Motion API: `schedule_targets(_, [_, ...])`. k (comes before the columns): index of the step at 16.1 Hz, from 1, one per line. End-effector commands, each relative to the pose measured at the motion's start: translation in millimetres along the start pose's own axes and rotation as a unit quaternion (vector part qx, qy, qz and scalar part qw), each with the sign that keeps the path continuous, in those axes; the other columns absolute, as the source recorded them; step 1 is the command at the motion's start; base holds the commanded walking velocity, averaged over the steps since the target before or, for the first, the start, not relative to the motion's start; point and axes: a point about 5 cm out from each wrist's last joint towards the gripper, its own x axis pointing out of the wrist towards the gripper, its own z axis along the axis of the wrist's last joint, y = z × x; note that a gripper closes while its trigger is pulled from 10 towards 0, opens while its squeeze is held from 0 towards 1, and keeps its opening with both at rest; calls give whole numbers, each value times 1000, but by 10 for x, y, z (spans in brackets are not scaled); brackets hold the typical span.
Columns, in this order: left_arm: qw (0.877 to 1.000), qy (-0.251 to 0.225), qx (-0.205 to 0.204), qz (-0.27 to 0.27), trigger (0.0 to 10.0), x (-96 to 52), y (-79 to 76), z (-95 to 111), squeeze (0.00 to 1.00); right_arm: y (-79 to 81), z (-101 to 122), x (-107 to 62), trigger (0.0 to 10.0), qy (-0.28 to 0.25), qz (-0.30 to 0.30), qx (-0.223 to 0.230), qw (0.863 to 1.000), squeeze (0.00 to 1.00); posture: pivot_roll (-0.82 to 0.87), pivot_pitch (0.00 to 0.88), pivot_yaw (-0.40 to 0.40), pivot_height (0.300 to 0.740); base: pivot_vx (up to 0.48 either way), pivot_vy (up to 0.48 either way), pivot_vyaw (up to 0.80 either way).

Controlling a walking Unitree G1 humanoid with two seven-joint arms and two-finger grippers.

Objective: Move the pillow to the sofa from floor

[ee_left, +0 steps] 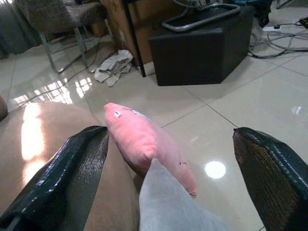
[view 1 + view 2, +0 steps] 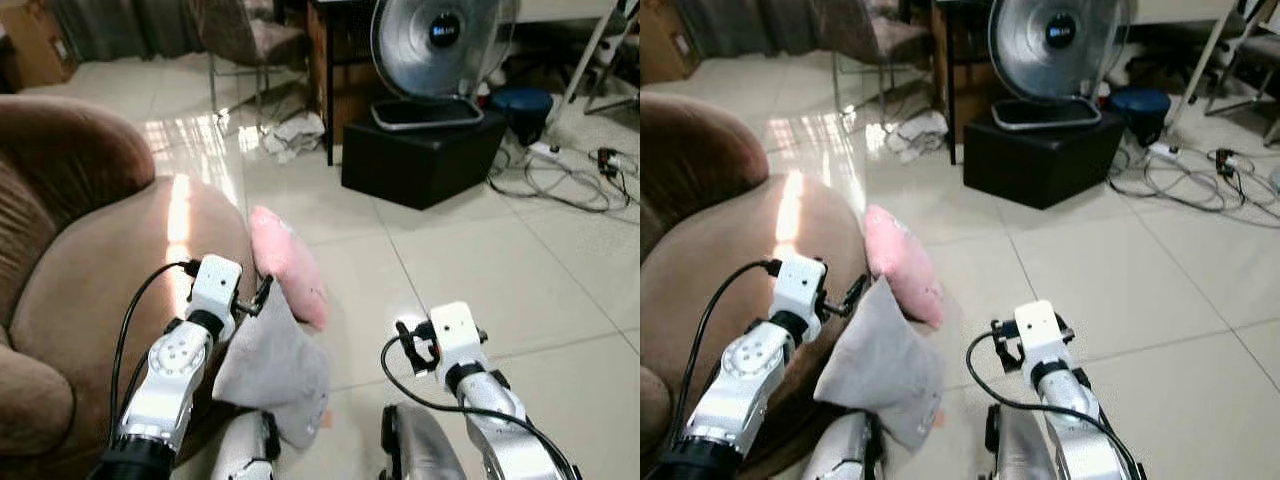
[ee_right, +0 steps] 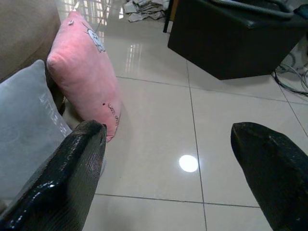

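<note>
Grey pillow [image 2: 272, 375] covers the pink pillow's [image 2: 288, 265] lower end at 6 o'clock, sofa [image 2: 90, 300] cut by the frame edge at 9, fan [image 2: 432, 50] top clipped at 12, pink pillow's print too small to read.

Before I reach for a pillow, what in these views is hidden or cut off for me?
- Grey pillow: its lower end is cut off by the left wrist view's edge and partly covered by the left arm in the head views.
- Pink pillow: its back is hidden against the sofa.
- Print on the pink pillow: too small to read.
- Fan: top cut off by the frame edge.
</note>
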Motion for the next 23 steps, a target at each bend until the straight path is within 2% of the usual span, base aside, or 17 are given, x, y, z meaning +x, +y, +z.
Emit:
schedule_targets(1, [1000,0,2,2,10000,-8,9,20,0,2,10,-19,10000,4,-1,0,1000,0,-23,24,59,572,0,0,0])
schedule_targets(13, [1000,15,7,-3,10000,15,-22,-11,0,18,-3,-47,10000,14,1,-4,1000,0,-27,11,60,567,0,0,0])
schedule_targets(17, [1000,15,18,-12,10000,28,-33,-25,0,24,-85,-44,10000,32,-3,-5,999,0,-26,13,61,567,0,0,0])
schedule_targets(19, [1000,14,17,-13,10000,35,-33,-22,0,26,-99,-41,10000,33,-1,-2,999,0,-26,12,62,567,0,0,-634])
schedule_targets(23, [1000,16,11,1,10000,15,11,-39,0,5,-122,-13,10000,25,1,-1,1000,0,-24,27,61,567,280,0,-134])
